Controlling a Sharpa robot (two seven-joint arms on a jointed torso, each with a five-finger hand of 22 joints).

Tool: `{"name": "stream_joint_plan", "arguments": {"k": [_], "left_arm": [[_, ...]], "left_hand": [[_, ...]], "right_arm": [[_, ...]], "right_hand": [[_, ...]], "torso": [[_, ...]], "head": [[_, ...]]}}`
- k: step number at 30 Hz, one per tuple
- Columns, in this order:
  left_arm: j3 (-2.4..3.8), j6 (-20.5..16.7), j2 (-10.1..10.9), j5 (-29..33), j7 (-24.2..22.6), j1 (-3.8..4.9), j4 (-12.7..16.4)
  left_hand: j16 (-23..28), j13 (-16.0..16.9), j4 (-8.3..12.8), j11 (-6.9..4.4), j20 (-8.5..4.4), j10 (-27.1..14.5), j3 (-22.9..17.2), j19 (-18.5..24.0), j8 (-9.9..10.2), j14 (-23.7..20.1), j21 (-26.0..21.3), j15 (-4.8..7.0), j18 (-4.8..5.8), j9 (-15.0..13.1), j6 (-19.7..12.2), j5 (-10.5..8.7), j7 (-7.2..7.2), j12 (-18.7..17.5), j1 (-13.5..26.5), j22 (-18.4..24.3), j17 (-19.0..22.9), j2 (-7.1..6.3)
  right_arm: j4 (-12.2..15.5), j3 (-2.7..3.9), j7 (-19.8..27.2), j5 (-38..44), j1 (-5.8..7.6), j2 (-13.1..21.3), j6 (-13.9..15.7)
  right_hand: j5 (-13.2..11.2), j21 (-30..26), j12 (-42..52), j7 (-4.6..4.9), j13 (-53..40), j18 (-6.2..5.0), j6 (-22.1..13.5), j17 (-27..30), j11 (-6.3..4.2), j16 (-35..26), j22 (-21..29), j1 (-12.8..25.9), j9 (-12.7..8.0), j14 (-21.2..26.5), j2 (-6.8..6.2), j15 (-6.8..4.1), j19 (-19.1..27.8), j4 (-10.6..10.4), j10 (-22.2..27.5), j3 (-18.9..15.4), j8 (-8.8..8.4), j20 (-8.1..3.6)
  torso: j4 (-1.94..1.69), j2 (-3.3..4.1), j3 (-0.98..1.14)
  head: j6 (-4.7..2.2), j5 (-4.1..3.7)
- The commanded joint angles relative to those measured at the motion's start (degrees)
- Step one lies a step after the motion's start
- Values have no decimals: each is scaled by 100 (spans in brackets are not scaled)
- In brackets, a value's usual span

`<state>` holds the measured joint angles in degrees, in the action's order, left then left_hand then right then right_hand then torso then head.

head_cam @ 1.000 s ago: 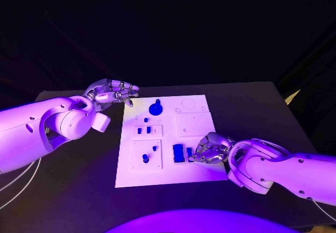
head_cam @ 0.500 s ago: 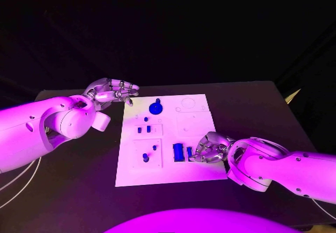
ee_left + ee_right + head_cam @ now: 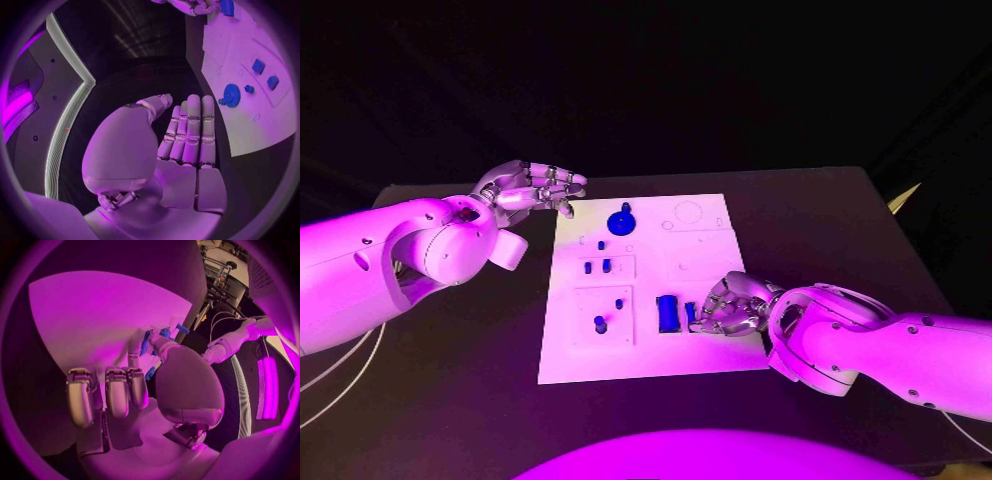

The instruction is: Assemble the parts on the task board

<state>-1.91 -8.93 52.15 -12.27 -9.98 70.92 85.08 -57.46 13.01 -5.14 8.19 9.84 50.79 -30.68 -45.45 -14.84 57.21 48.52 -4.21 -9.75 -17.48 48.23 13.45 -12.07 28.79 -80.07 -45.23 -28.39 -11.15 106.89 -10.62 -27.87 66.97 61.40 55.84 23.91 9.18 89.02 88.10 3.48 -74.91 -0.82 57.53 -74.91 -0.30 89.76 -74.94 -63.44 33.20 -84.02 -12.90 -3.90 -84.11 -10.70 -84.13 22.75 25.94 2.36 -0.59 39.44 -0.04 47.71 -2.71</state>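
Task board: white plate (image 3: pixel 646 290) lies flat at the middle of the black counter (image 3: pixel 848 230), long side running away from the robot.
Parts, far end: round blue disc with a small knob (image 3: pixel 620 222) sits near the board's far left corner; a tiny blue piece (image 3: pixel 600 245) just nearer than it.
Parts, middle: two small blue blocks (image 3: pixel 596 266) side by side in a raised square on the left half.
Parts, near end: a blue peg (image 3: pixel 600 324) in a second square on the left; an upright blue rectangular piece (image 3: pixel 668 313) beside a thinner blue piece (image 3: pixel 689 314) towards the right.
Right hand: right hand (image 3: pixel 728 305) is over the board's near right area, fingers (image 3: pixel 117 391) curled in, fingertips at the thin blue piece; the wrist view shows blue between thumb and finger, but I cannot tell whether it is actually pinched.
Left hand: left hand (image 3: pixel 531 187) hovers off the board's far left corner, above the counter, fingers (image 3: pixel 190 131) straight and close together, holding nothing.
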Motion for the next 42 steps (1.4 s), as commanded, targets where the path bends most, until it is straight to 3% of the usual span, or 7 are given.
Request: {"name": "stream_joint_plan", "arguments": {"k": [1, 8, 11, 16, 29, 42], "left_arm": [[4, 85, -4, 27, -30, 3, 6], [3, 89, -8, 27, -34, 3, 3], [3, 92, -11, 27, -35, 3, 1], [3, 95, -13, 27, -35, 3, 2], [3, 101, -14, 27, -33, 2, 3], [2, 103, -12, 27, -30, 2, 6]], "left_hand": [[26, -6, -16, 6, 20, -43, -14, -29, -12, -21, -30, 4, -70, -6, -35, 28, 2, 38, -5, 9, -9, 28], [26, -6, -16, 6, 20, -43, -14, -29, -12, -21, -30, 4, -70, -6, -35, 28, 2, 38, -5, 9, -9, 28], [26, -6, -16, 6, 20, -43, -14, -29, -12, -21, -30, 4, -70, -6, -35, 28, 2, 38, -5, 9, -9, 28], [26, -6, -16, 6, 20, -43, -14, -29, -12, -21, -30, 4, -70, -6, -35, 28, 2, 38, -5, 9, -9, 28], [26, -6, -16, 6, 20, -43, -14, -29, -12, -21, -30, 4, -70, -6, -35, 28, 2, 38, -5, 9, -9, 28], [26, -6, -16, 6, 20, -43, -14, -29, -12, -21, -30, 4, -70, -6, -35, 28, 2, 38, -5, 9, -9, 28]], "right_arm": [[60, 0, 69, 62, -7, 46, 72], [232, 16, 199, 115, 31, 102, 145], [286, 21, 258, 224, 46, 85, 161], [305, 23, 286, 472, 56, 10, 155], [228, 25, 48, 896, 61, -227, 227], [79, 25, -184, 1054, 61, -383, 95]], "right_hand": [[3, -15, 19, 16, -1417, 60, 15, -1496, -22, 19, -1477, 57, 25, -595, 23, -15, -554, -33, -498, -37, 40, -22], [20, -8, 39, -1, -1428, 61, 41, -1499, -32, 20, -1479, 10, 30, -596, -9, -20, -556, -32, -509, -115, 51, -22], [-276, 3, 75, -36, -1448, 63, 93, -1504, -63, 22, -1482, -225, 46, -597, -5, -45, -559, 74, -528, -152, 90, -39], [-348, 19, 88, -43, -1455, 67, 102, -1509, -71, 24, -1486, -305, 46, -598, -7, -53, -564, 100, -535, -191, 97, -46], [-426, 28, 91, -45, -1457, 68, 121, -1509, -72, 24, -1488, -315, 44, -598, 39, -56, -567, 57, -537, -254, 104, -52], [-445, 21, 85, -65, -1453, 67, 137, -1508, -88, 23, -1486, -384, 45, -598, 91, -65, -565, 55, -534, -254, 117, -58]], "torso": [[3, -4, 0], [5, -2, -3], [-2, -1, -4], [-6, -1, -6], [-6, -1, -5], [1, 0, 1]], "head": [[-3, 2], [-13, 2], [-13, -4], [-11, -2], [-7, 18], [2, 30]]}}
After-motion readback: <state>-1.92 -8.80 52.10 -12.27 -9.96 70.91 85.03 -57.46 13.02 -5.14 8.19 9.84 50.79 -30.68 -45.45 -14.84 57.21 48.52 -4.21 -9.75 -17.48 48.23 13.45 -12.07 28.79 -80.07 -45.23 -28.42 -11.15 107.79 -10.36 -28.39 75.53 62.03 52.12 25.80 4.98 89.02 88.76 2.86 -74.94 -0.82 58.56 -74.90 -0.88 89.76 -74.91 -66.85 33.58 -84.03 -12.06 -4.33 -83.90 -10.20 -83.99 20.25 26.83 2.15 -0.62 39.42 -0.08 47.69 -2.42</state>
